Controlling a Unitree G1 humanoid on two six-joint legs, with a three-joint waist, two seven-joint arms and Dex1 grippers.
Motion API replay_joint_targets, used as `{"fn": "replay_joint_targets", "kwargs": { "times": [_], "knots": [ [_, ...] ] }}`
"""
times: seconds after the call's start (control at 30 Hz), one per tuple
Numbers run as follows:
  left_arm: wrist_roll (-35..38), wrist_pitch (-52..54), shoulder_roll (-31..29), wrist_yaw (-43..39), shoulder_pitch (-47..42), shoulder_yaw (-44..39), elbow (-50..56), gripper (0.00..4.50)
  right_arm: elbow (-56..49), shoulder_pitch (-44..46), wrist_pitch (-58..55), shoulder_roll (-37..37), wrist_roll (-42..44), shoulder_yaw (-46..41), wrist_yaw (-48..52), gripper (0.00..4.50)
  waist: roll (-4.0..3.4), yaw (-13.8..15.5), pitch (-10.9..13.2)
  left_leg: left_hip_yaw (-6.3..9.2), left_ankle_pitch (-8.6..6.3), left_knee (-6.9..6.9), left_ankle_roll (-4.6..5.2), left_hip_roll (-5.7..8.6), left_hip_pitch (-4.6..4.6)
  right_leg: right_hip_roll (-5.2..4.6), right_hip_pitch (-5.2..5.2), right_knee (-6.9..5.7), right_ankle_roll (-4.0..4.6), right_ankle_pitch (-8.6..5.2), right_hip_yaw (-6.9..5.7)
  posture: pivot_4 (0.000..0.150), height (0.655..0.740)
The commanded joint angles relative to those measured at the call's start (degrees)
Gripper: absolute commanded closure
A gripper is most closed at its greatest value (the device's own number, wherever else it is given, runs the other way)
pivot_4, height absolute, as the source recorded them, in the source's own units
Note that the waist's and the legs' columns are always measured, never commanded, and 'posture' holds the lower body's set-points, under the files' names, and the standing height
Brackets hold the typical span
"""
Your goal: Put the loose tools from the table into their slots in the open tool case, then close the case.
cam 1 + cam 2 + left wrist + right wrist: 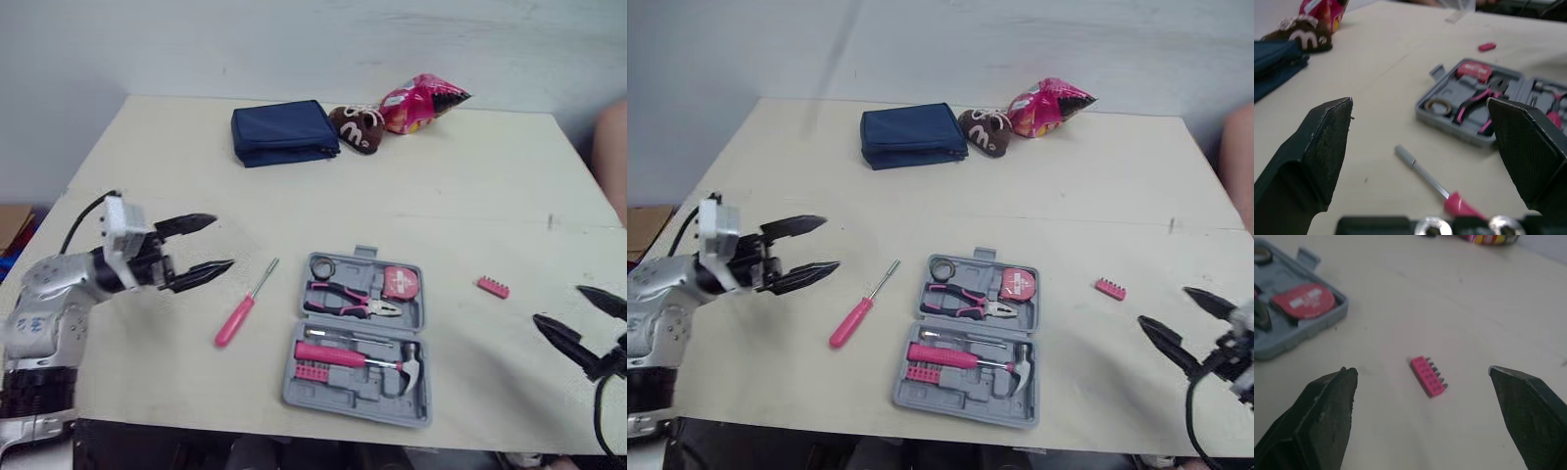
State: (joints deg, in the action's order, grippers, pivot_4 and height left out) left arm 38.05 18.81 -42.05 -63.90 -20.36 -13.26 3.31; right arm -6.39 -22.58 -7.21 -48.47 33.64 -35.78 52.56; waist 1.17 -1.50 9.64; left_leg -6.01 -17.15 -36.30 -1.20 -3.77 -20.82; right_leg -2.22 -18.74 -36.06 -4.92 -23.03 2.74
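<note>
Both hands are wide open and empty. The left hand [223, 242] hovers just left of the pink screwdriver [245, 305], which lies on the surface [470, 186] beside the open tool case [362, 338]. The right hand [558, 305] hangs over the surface near the little pink bit strip [493, 287], on the case's right.

My worries are these. The screwdriver's round handle could roll away if the pinch lands off-centre. The bit strip is small and flat, so the fingers might just shove it along or flip it.

I honestly can't tell which slots in the case are free. The right arm is cut off at the frame edge too.
</note>
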Motion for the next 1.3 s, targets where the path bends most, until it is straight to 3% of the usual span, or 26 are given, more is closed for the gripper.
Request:
{"fn": "replay_joint_targets", "kwargs": {
  "times": [0.03,0.27,0.67,1.0,1.3],
  "knots": [
    [3.0,4.2,0.6,-0.9,-2.6,2.5,4.5,0.05,7.9,5.8,0.3,-2.2,-2.1,3.6,5.0,0.0,-0.02,-0.1,0.0,-0.02,-0.03,-0.14,0.09,0.02,-0.11,-0.01,-0.01,0.04,-0.12,0.07,0.02,0.15,0.74],
    [3.5,6.7,2.8,-4.7,-6.2,7.6,5.4,0.05,28.4,24.2,6.5,-3.5,-9.9,15.0,12.5,0.0,-0.31,-0.7,0.5,-0.31,-0.15,-0.93,0.36,0.0,-0.2,0.05,0.0,-0.11,-0.51,0.29,0.35,0.15,0.74],
    [3.7,10.4,2.2,-6.3,-7.2,8.9,8.3,0.05,57.9,47.4,15.3,-2.7,-18.3,23.4,19.3,0.0,-0.48,-1.4,0.7,-0.5,-0.07,-1.22,0.51,0.05,-0.18,0.01,-0.1,-0.43,-0.69,0.4,0.6,0.15,0.74],
    [4.1,13.1,0.3,-6.6,-7.3,8.4,10.3,0.05,67.6,56.2,18.5,0.6,-22.4,27.3,23.8,0.0,-0.37,-2.8,0.8,-0.51,-0.06,-1.43,0.51,0.0,-0.15,0.03,-0.09,-0.7,-0.69,0.4,0.63,0.15,0.74],
    [4.5,14.7,-0.4,-6.2,-7.5,8.2,11.8,0.05,71.7,58.7,20.4,1.7,-24.3,27.5,23.8,0.0,-0.18,-3.4,0.9,-0.51,-0.06,-1.47,0.51,-0.01,-0.14,0.03,-0.08,-0.74,-0.69,0.4,0.63,0.15,0.74]
  ]
}}
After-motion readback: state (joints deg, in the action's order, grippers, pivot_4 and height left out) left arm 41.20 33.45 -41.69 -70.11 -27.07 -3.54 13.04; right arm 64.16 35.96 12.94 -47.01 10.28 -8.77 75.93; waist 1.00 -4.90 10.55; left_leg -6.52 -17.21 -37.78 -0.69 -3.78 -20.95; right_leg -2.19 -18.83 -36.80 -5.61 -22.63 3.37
